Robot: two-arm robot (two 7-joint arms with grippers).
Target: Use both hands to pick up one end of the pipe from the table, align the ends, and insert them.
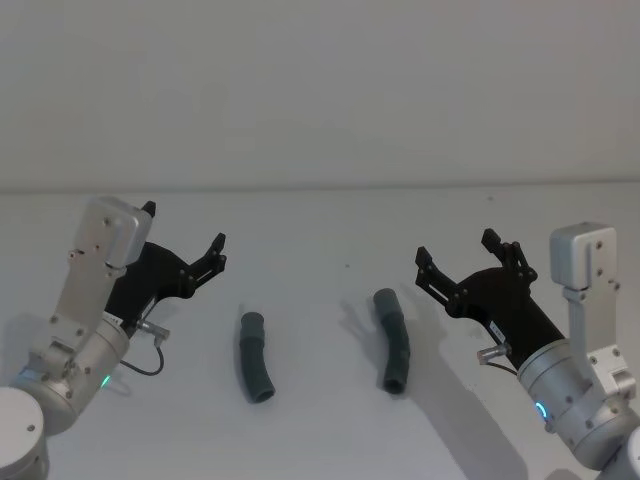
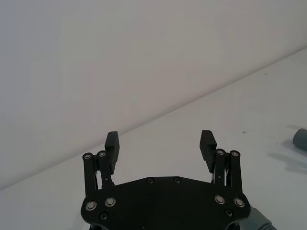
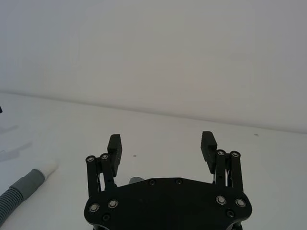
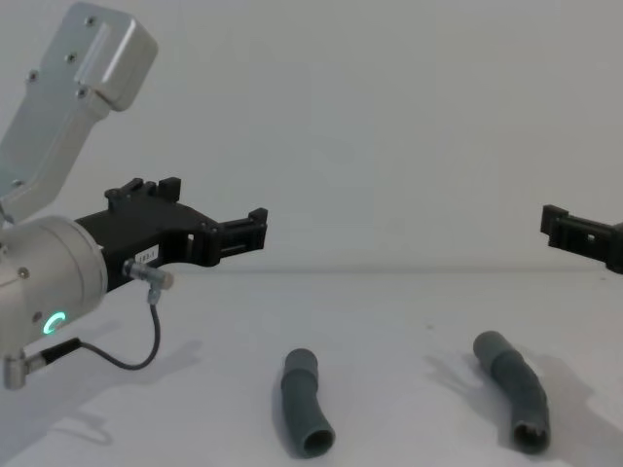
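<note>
Right hand [image 1: 456, 248] is cut off at the chest view's right edge. A plain grey cuff [image 3: 48, 167] on a ribbed grey pipe end shows near my right wrist camera; I can't tell which piece carries it. Two dark grey bent pipe pieces lie apart on the plain white matte surface [image 1: 320, 230]: the shorter left pipe piece [image 1: 254, 358] and the longer right pipe piece [image 1: 393, 340]. Left hand [image 1: 184, 227] hovers left of the left pipe piece, fingers spread wide. Right hand hovers right of the right pipe piece, fingers apart too. Both pieces lie between the hands, untouched.
</note>
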